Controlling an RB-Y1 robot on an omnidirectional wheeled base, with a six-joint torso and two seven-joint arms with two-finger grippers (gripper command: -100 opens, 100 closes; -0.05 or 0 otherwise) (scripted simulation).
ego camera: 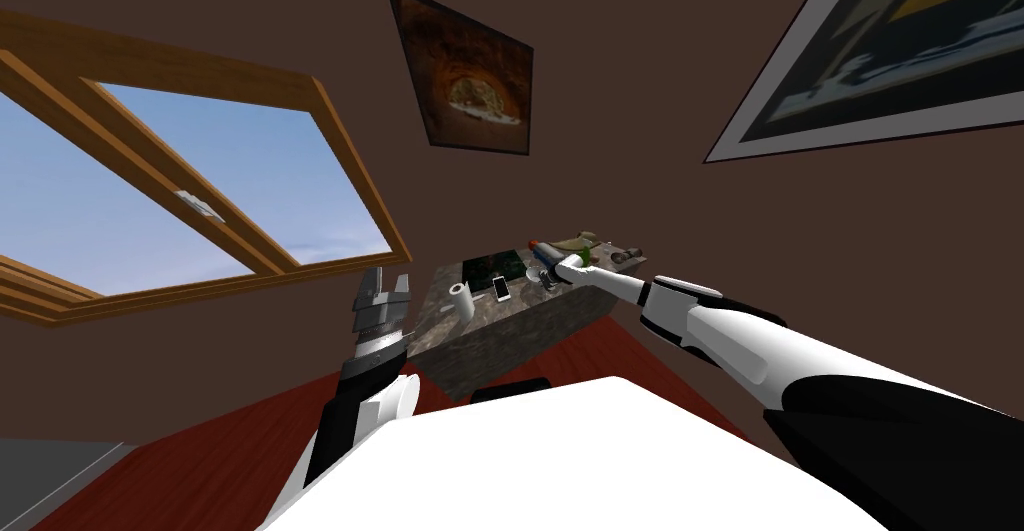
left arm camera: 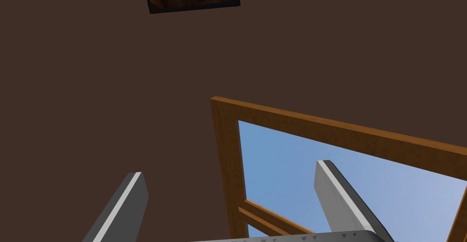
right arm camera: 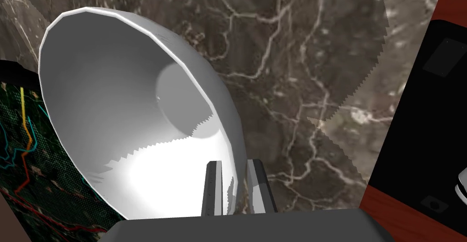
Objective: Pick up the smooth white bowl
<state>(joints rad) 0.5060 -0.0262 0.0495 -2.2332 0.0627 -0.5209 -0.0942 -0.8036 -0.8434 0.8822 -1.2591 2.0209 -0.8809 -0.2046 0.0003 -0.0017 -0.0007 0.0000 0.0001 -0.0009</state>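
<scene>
Bowl (right arm camera: 127, 116) rim partly behind end effector (right arm camera: 234, 162)

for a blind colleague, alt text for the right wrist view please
The right gripper is shut on the wall of a white bowl, one finger inside, one outside, over a dark veined stone tabletop. A dark board with coloured lines lies beside it.

Right fingers (right arm camera: 212, 189) pinched close, outstretched (left fingers (left arm camera: 337, 198) apart, raised)
</scene>
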